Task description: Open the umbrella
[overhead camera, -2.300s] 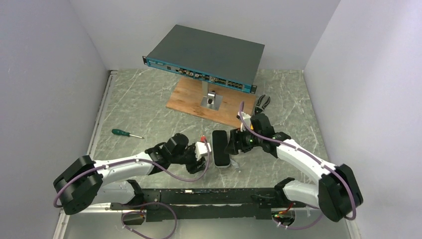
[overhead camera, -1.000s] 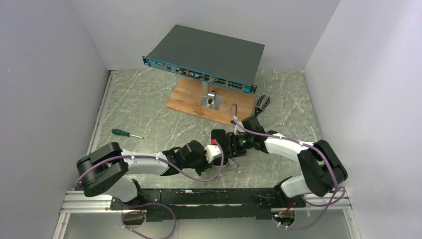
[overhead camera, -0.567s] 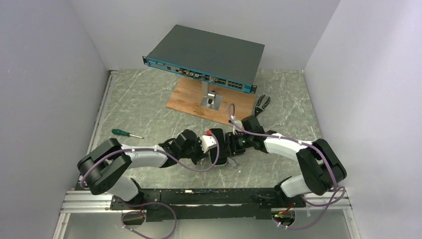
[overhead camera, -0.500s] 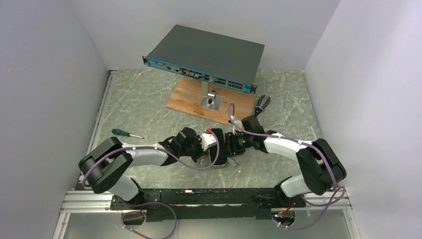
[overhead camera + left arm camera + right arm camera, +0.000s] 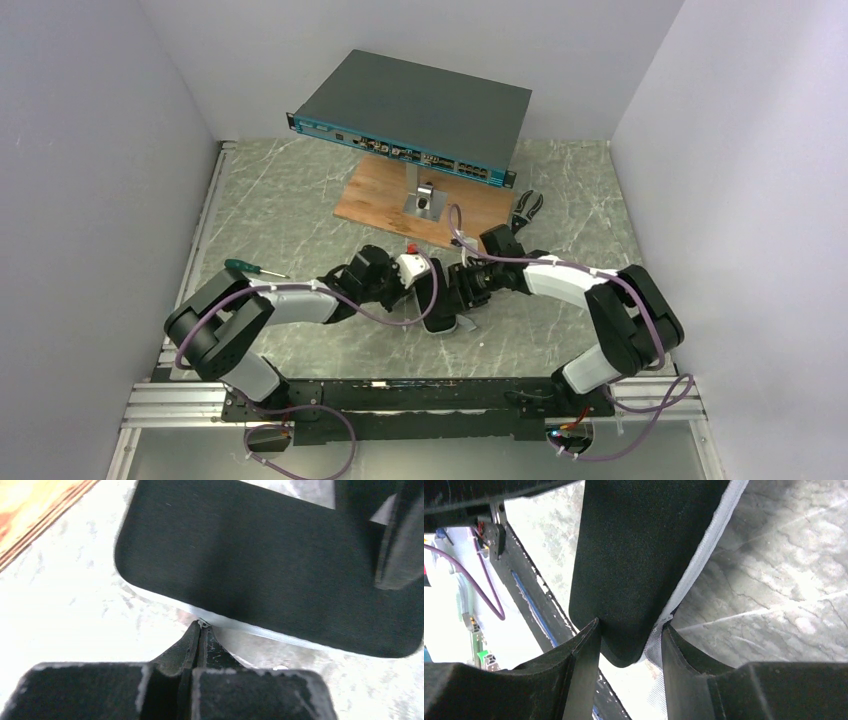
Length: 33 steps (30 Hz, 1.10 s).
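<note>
One right tool (image 5: 630,626) clamps the umbrella case (image 5: 644,555).

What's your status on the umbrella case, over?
Left claw shut, tips at the zipper. Right claw clamped on one end of the umbrella case. Case not yet open. Nothing in the way; screwdriver well off left.

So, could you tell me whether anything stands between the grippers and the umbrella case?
Nothing visible does: the right gripper grips the umbrella case, and the left gripper is shut at its zipper edge.
</note>
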Motion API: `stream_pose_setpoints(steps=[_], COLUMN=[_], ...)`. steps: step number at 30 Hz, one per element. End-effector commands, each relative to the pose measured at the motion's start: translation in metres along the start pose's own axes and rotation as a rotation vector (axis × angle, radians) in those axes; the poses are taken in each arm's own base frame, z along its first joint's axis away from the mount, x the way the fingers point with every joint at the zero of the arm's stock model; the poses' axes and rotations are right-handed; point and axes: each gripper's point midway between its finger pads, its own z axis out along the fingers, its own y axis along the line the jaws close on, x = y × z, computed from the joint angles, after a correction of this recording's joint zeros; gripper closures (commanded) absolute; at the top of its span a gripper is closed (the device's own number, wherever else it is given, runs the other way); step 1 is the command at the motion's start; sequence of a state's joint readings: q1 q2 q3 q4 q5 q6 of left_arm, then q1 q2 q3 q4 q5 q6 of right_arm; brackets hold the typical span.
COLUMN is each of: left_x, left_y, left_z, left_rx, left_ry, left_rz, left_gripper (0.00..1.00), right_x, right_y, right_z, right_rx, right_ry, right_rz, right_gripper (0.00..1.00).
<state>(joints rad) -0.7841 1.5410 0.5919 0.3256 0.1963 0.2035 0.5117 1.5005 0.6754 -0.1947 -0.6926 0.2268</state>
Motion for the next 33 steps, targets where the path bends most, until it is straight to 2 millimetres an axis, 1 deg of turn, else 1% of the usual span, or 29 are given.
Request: stream_pose_setpoints(steps=[1, 3, 4, 6, 7, 8, 9, 11, 12, 13, 15, 16, 17, 18, 19, 21, 22, 23, 24, 25, 27, 28, 29, 31, 33], left_x=[-0.012, -0.019, -0.022, -0.022, -0.023, -0.022, -0.023, -0.025, -0.027, -0.029, -0.032, -0.031, -0.032, -0.031, -0.030, -0.028, -0.027, -0.028, -0.027, -0.026, -0.023, -0.021, -0.019, -0.012, -0.004], left_y=[0.044, 0.055, 0.064, 0.078, 0.083, 0.083, 0.080, 0.071, 0.066, 0.061, 0.055, 0.053, 0.053, 0.054, 0.055, 0.060, 0.063, 0.066, 0.068, 0.070, 0.076, 0.078, 0.080, 0.086, 0.092], left_z=[-0.005, -0.007, -0.009, -0.012, -0.014, -0.016, -0.018, -0.024, -0.029, -0.033, -0.041, -0.044, -0.048, -0.052, -0.055, -0.063, -0.068, -0.073, -0.079, -0.084, -0.095, -0.099, -0.103, -0.111, -0.116], left_rx=[-0.135, -0.134, -0.153, -0.171, -0.168, -0.154, -0.128, -0.067, -0.041, -0.020, 0.008, 0.018, 0.023, 0.022, 0.019, 0.008, -0.003, -0.011, -0.023, -0.038, -0.084, -0.102, -0.121, -0.162, -0.199], left_ry=[-0.063, -0.081, -0.085, -0.080, -0.079, -0.075, -0.077, -0.094, -0.110, -0.121, -0.129, -0.129, -0.135, -0.139, -0.138, -0.139, -0.142, -0.148, -0.153, -0.155, -0.156, -0.156, -0.156, -0.148, -0.139], left_rz=[-0.037, -0.015, -0.011, -0.018, -0.023, -0.016, 0.004, 0.038, 0.046, 0.049, 0.030, 0.006, -0.019, -0.049, -0.083, -0.158, -0.195, -0.227, -0.256, -0.278, -0.308, -0.320, -0.327, -0.361, -0.407], left_gripper=[1.00, 1.00, 1.00, 1.00, 1.00, 1.00, 0.95, 0.67, 0.57, 0.52, 0.48, 0.47, 0.46, 0.45, 0.45, 0.44, 0.44, 0.43, 0.43, 0.43, 0.41, 0.40, 0.40, 0.39, 0.39], right_x=[0.027, 0.029, 0.030, 0.029, 0.028, 0.026, 0.023, 0.012, 0.003, -0.006, -0.026, -0.034, -0.043, -0.053, -0.060, -0.078, -0.088, -0.097, -0.106, -0.113, -0.121, -0.122, -0.122, -0.121, -0.121], right_y=[-0.005, -0.005, -0.006, -0.009, -0.010, -0.013, -0.014, -0.018, -0.020, -0.021, -0.022, -0.025, -0.027, -0.029, -0.031, -0.035, -0.037, -0.037, -0.037, -0.035, -0.026, -0.020, -0.013, -0.002, 0.010], right_z=[0.005, 0.009, 0.010, 0.013, 0.015, 0.016, 0.016, 0.017, 0.016, 0.015, 0.014, 0.015, 0.015, 0.014, 0.014, 0.011, 0.009, 0.005, 0.001, -0.004, -0.014, -0.018, -0.021, -0.024, -0.019], right_rx=[-0.007, -0.018, -0.021, -0.020, -0.013, -0.006, 0.001, 0.021, 0.039, 0.048, 0.063, 0.071, 0.082, 0.096, 0.103, 0.138, 0.158, 0.180, 0.203, 0.223, 0.229, 0.228, 0.223, 0.240, 0.276], right_ry=[0.133, 0.162, 0.175, 0.192, 0.201, 0.206, 0.206, 0.188, 0.174, 0.164, 0.154, 0.161, 0.167, 0.170, 0.179, 0.179, 0.172, 0.160, 0.145, 0.128, 0.095, 0.079, 0.063, 0.038, 0.017], right_rz=[-0.040, -0.029, -0.023, -0.026, -0.029, -0.035, -0.045, -0.083, -0.114, -0.156, -0.239, -0.278, -0.318, -0.362, -0.402, -0.483, -0.518, -0.554, -0.581, -0.599, -0.621, -0.613, -0.608, -0.595, -0.582], right_gripper=[1.00, 1.00, 1.00, 1.00, 1.00, 1.00, 1.00, 1.00, 1.00, 1.00, 0.99, 0.96, 0.91, 0.83, 0.70, 0.50, 0.40, 0.32, 0.26, 0.23, 0.18, 0.11, 0.07, 0.05, 0.02])
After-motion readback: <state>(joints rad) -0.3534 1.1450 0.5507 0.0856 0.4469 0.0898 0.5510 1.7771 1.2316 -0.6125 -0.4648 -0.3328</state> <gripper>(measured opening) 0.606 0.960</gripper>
